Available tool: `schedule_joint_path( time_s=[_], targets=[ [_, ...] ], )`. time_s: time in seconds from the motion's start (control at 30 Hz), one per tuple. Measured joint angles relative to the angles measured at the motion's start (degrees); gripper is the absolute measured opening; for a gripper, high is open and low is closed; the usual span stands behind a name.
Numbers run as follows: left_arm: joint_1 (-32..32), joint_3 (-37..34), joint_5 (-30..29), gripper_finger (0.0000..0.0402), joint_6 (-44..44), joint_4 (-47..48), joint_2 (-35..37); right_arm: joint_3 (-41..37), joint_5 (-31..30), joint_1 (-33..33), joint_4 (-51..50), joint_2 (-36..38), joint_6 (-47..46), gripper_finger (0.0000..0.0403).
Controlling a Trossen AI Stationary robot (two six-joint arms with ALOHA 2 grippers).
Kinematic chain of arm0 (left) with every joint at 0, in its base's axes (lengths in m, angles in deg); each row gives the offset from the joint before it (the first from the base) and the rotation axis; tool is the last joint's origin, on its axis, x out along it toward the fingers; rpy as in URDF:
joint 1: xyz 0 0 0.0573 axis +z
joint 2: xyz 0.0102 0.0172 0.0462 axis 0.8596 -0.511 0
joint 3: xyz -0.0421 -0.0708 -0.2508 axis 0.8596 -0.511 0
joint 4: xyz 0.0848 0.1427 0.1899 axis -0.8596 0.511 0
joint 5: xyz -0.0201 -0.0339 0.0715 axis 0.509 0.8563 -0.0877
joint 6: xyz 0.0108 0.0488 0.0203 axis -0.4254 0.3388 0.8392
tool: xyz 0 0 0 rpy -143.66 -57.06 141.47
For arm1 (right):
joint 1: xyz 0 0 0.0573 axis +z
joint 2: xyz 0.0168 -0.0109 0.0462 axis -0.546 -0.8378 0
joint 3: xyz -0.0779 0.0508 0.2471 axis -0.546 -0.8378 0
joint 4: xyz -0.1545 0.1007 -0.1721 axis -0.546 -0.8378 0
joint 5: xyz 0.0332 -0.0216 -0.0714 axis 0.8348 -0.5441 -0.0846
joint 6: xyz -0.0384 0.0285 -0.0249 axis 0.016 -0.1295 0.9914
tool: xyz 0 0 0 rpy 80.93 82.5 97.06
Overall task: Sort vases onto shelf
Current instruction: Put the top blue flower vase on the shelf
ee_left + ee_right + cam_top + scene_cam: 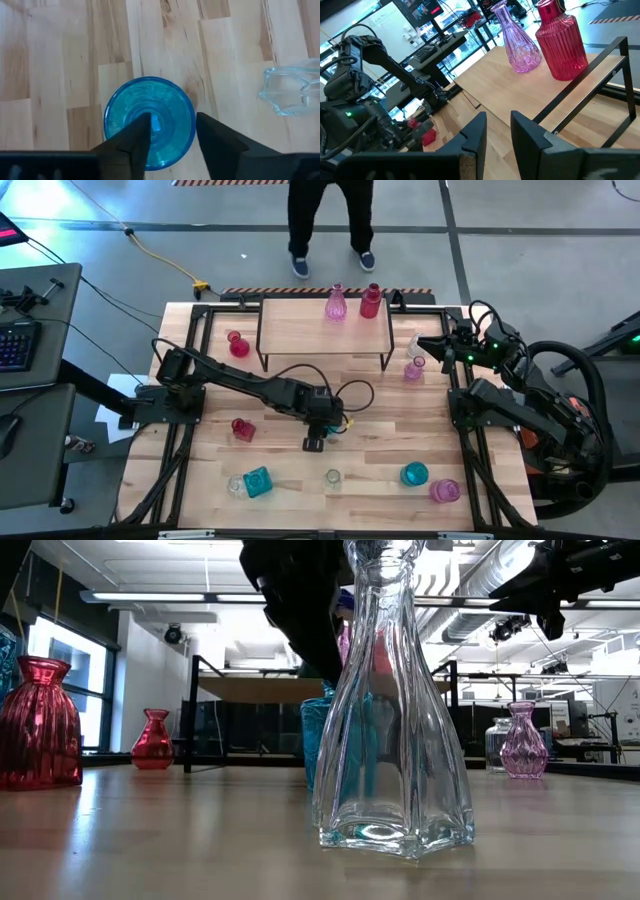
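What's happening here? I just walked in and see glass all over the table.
The left pincer is poised over a round teal-blue glass vase at mid-table, fingers straddling its rim, not clearly gripping yet. The light wood shelf on black legs holds a pink-purple glass vase and a ribbed red glass vase. Other vases remain scattered on the table. The right pincer waits by the shelf's right end, holding nothing.

Overhead, table-level and two wrist views, top-down and level ones sharing the clear vase [332,477].
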Motion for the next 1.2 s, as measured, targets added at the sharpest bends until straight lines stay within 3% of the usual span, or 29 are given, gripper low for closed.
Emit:
schedule_joint_path(
  time_s=[0.37, 0.77, 1.2],
  targets=[
    [-0.04, 0.02, -3.27, 0.0014, 0.17, 0.33, -0.04, 0.0, 0.0, 0.0, -0.02, -0.01, 0.0, 0.0069],
    [0.07, 0.06, -4.26, 0.0013, 1.07, 3.74, 2.54, 0.0, 0.0, 0.0, 0.0, -0.01, 0.0, 0.0069],
    [2.4, 0.28, -5.93, 0.0012, 2.63, 8.6, 13.88, 0.0, 0.01, 0.01, -0.17, 0.0, 0.0, 0.0069]
  ],
)
